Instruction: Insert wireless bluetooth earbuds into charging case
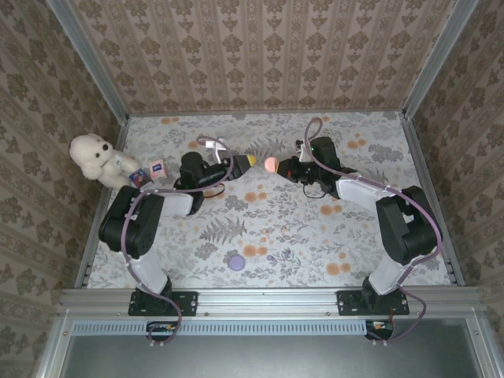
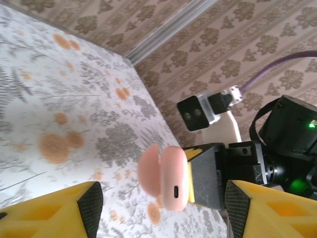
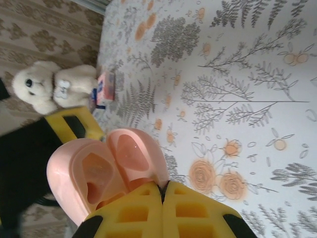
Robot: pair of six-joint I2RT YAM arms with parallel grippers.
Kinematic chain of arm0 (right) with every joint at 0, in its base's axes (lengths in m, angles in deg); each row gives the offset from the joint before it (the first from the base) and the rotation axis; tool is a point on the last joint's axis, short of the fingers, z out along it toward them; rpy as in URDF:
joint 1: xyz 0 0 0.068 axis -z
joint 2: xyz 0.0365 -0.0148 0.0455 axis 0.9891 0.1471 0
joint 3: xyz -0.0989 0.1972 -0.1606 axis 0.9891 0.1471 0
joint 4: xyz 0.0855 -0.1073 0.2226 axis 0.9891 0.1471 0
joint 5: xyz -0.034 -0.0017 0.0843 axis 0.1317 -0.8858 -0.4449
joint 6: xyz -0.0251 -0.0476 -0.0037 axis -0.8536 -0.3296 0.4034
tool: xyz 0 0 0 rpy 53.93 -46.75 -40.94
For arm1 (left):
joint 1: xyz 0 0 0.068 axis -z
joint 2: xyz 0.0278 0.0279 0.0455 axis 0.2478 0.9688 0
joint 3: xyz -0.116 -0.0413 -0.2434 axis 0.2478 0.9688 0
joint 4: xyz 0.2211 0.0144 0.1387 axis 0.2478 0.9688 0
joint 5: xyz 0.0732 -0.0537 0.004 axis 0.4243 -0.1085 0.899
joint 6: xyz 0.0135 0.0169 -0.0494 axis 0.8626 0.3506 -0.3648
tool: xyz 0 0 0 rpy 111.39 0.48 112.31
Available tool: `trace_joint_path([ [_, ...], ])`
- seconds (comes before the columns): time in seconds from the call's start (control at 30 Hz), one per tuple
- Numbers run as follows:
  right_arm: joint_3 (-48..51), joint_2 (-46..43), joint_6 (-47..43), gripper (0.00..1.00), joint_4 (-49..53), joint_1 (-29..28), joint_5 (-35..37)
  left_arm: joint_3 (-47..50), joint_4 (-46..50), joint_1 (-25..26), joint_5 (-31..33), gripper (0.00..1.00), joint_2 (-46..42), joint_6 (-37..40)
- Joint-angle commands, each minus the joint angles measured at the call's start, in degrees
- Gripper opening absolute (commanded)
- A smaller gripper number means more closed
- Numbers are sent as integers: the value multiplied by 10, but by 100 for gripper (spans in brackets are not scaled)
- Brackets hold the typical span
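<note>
Case (image 3: 99,173) is held aloft, well right of the bear (image 1: 96,157), clamped at its edge by the right gripper (image 3: 162,193). Left gripper (image 1: 246,161) is moving on its bear side, jaws apart, nothing held. Pink glossy shell, lid hinged back. Whether earbuds are seated cannot be told, so insertion is judged unconfirmed.

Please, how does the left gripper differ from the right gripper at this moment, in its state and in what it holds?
The left gripper has its jaws apart; the right gripper has them shut. The left gripper holds nothing; the right gripper clamps the pink charging case, whose lid is open. The left gripper points to the right and the right gripper to the left, so they face each other. Both are yellow at the tip.
</note>
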Motion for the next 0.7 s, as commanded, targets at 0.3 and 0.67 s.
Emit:
trace_joint_path([
  [0.3, -129, -3, -293, 0, 241, -1, 40, -237, 698, -16, -36, 77, -59, 455],
  [0.67, -152, 4, -393, 0, 287, -7, 41, -374, 913, -6, -74, 77, 5, 574],
])
